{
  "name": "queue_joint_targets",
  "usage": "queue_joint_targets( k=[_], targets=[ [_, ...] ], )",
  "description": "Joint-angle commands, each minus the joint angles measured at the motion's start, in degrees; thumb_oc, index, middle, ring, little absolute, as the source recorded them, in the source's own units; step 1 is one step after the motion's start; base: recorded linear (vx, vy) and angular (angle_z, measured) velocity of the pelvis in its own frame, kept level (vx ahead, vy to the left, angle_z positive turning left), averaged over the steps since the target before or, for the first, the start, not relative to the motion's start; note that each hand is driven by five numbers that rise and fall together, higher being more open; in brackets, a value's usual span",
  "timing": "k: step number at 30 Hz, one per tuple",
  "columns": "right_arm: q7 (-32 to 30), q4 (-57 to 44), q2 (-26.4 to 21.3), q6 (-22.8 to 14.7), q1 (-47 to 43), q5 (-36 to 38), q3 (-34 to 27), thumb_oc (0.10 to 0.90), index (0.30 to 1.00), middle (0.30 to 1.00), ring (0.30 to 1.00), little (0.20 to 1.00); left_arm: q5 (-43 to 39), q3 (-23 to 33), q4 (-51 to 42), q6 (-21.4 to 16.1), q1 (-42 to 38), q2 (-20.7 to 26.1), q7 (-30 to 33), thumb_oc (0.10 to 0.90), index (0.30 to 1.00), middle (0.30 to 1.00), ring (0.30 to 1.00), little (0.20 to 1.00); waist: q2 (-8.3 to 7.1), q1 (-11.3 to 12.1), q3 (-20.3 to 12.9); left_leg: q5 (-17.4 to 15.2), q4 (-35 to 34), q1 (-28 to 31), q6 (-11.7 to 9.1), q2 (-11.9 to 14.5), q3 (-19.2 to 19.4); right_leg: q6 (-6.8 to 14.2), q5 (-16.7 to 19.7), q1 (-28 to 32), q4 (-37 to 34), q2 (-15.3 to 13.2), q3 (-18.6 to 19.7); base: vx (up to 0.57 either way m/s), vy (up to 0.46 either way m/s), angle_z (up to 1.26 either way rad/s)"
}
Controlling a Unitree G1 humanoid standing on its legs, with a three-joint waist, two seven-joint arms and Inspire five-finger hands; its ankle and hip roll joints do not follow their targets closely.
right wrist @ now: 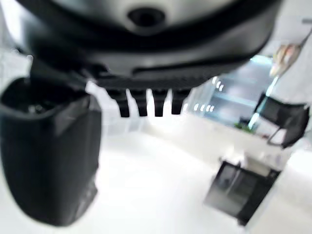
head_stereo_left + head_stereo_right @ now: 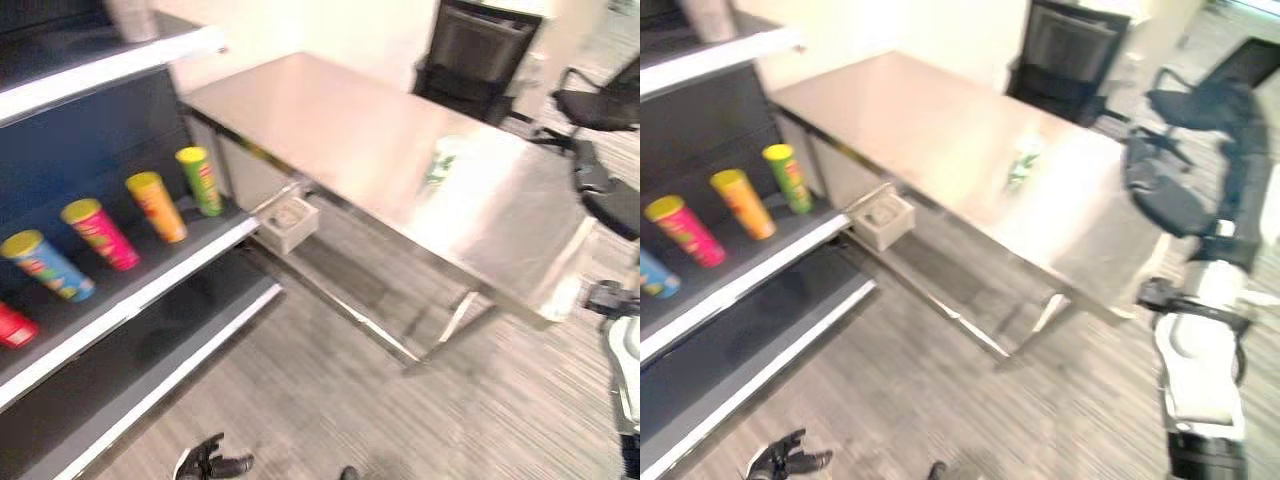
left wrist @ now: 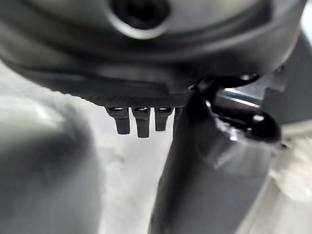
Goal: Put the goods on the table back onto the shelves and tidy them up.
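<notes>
Steel worktop (image 2: pixel 380 130) is carrying one greenish can (image 2: pixel 441 160), well apart from the shelf (image 2: pixel 150 280). Both hands are raised and empty: left hand (image 2: pixel 212 462), right hand (image 1: pixel 146 105). Approaching the can squarely seems wise.

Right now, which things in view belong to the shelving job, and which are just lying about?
Job:
green can on the metal table
shelf with the green tube, orange tube, pink tube and blue tube
left robot hand, above table height

Lying about:
office chairs
small grey box under the table edge
</notes>
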Motion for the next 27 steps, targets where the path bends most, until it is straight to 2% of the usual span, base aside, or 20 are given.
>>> queue_joint_targets(
  k=[1, 3, 5, 7, 9, 11, 14, 19, 21, 22, 25, 27],
  targets=[
    [-0.06, -3.98, -1.32, -5.80, -9.21, 0.75, -2.83, 0.800, 0.900, 0.900, 0.900, 0.900, -1.32, -0.45, -0.44, -1.61, -2.49, 2.09, -0.01, 0.800, 0.900, 0.900, 0.900, 0.900, 3.94, 5.98, 3.49, 4.83, -10.14, -2.05, -0.41, -1.08, 2.97, 5.15, -3.88, 1.17, -3.29, -2.12, -0.10, 0.16, -0.068, -0.70],
    [-0.41, -4.01, -0.90, -6.06, -11.05, 1.43, -1.95, 0.800, 0.900, 0.900, 0.900, 0.900, -1.70, -0.71, -0.35, -1.57, -2.60, 1.85, 0.14, 0.800, 0.900, 0.900, 0.900, 0.900, 4.88, 7.43, 3.59, 7.34, -13.13, -4.17, -0.98, -3.60, 3.04, 5.14, -4.33, 2.08, -3.40, -0.56, 1.04, 0.19, -0.044, -0.72],
    [-0.29, -3.53, -0.94, -6.26, -13.96, 1.63, 0.57, 0.800, 0.900, 0.900, 0.900, 0.900, -2.35, -0.59, 0.13, -1.68, -2.39, 1.57, 0.75, 0.800, 0.900, 0.900, 0.900, 0.900, 5.20, 8.87, 4.11, 7.20, -14.16, -3.51, -0.93, -5.19, 0.40, 5.03, -5.67, 3.11, -2.53, 0.15, 2.96, 0.20, 0.018, -0.43],
    [0.77, -3.01, -0.81, -6.20, -14.42, 2.38, 1.64, 0.800, 0.900, 0.900, 0.900, 0.900, -2.68, -0.52, 0.96, -1.50, -2.07, 1.28, 0.86, 0.800, 0.900, 0.900, 0.900, 0.900, 5.28, 8.68, 3.22, 7.27, -16.40, -1.58, -0.11, -5.54, -1.07, 5.19, -6.07, 3.64, -2.40, 0.35, 3.46, 0.19, 0.066, -0.82],
    [2.32, -2.76, -1.16, -5.68, -14.64, 3.58, 2.34, 0.800, 0.900, 0.900, 0.900, 0.900, -2.97, 0.18, 3.10, -1.36, -2.21, 1.23, 1.31, 0.800, 0.900, 0.900, 0.900, 0.900, 4.52, 7.93, 1.83, 8.04, -20.54, 1.95, 0.30, -5.83, -0.90, 5.28, -7.33, 3.57, -0.42, -0.31, 4.09, 0.26, 0.138, -0.39],
    [2.81, -2.75, -1.16, -5.78, -14.87, 4.17, 2.45, 0.800, 0.900, 0.900, 0.900, 0.900, -2.68, 0.26, 3.18, -1.33, -1.96, 1.37, 1.17, 0.800, 0.900, 0.900, 0.900, 0.900, 4.18, 7.98, 1.54, 7.86, -21.42, 3.23, 0.66, -6.01, -0.53, 5.44, -7.69, 3.67, 0.16, -0.69, 4.28, 0.17, 0.101, 0.07],
    [3.73, -1.99, -0.95, -5.97, -16.58, 5.30, 3.82, 0.800, 0.900, 0.900, 0.900, 0.900, -2.92, 1.50, 5.22, -1.24, -1.68, 1.71, 1.39, 0.800, 0.900, 0.900, 0.900, 0.900, 2.71, 8.36, 1.33, 6.24, -20.94, 5.08, 2.11, -6.12, 0.85, 6.16, -7.75, 2.67, 2.51, -2.31, 5.20, 0.12, 0.075, 0.10],
    [5.04, 0.46, -3.08, -5.00, -16.06, 5.32, 4.59, 0.800, 0.900, 0.900, 0.900, 0.900, -2.65, 1.93, 5.18, -1.38, -0.78, 1.93, 1.12, 0.800, 0.900, 0.900, 0.900, 0.900, 2.00, 8.47, 0.97, 4.73, -20.66, 6.00, 3.03, -6.47, 1.32, 6.74, -7.28, 2.32, 2.53, -2.84, 5.84, 0.07, 0.046, 0.00],
    [5.84, 1.11, -3.14, -4.77, -15.16, 4.80, 3.98, 0.800, 0.900, 0.900, 0.900, 0.900, -2.44, 2.08, 5.22, -1.24, -0.63, 2.24, 0.80, 0.800, 0.900, 0.900, 0.900, 0.900, 2.12, 8.54, 1.16, 3.32, -20.87, 7.49, 4.28, -6.79, 1.41, 8.03, -6.82, 0.00, 8.67, -4.11, 5.89, 0.07, 0.088, -0.15],
    [5.85, 1.08, -3.13, -4.76, -15.11, 4.78, 3.93, 0.800, 0.900, 0.900, 0.900, 0.900, -2.44, 2.06, 5.21, -1.22, -0.64, 2.26, 0.80, 0.800, 0.900, 0.900, 0.900, 0.900, 2.04, 8.69, 1.14, 3.31, -20.89, 7.46, 4.36, -6.87, 1.56, 8.11, -7.12, -0.41, 9.34, -4.30, 6.10, 0.03, 0.062, -0.30],
    [6.57, 1.20, -3.55, -4.28, -14.67, 4.30, 3.20, 0.800, 0.900, 0.900, 0.900, 0.900, -2.97, 1.59, 3.31, -1.18, -0.64, 2.65, 0.48, 0.800, 0.900, 0.900, 0.900, 0.900, 3.00, 7.51, 3.88, 2.97, -20.96, 9.13, 6.19, -6.93, 1.78, 11.00, -1.88, -6.58, 23.35, -5.82, 7.86, -0.04, 0.085, -0.23],
    [7.16, 1.64, -3.71, -4.51, -13.70, 5.50, 2.14, 0.800, 0.900, 0.900, 0.900, 0.900, -2.93, 0.94, 2.24, -1.33, -0.96, 3.04, 0.27, 0.800, 0.900, 0.900, 0.900, 0.900, 3.83, 6.94, 4.75, 2.68, -20.97, 9.56, 6.05, -6.47, 1.13, 10.84, -2.08, -8.80, 26.25, -7.18, 8.85, -0.03, 0.019, -0.03]
  ],
)
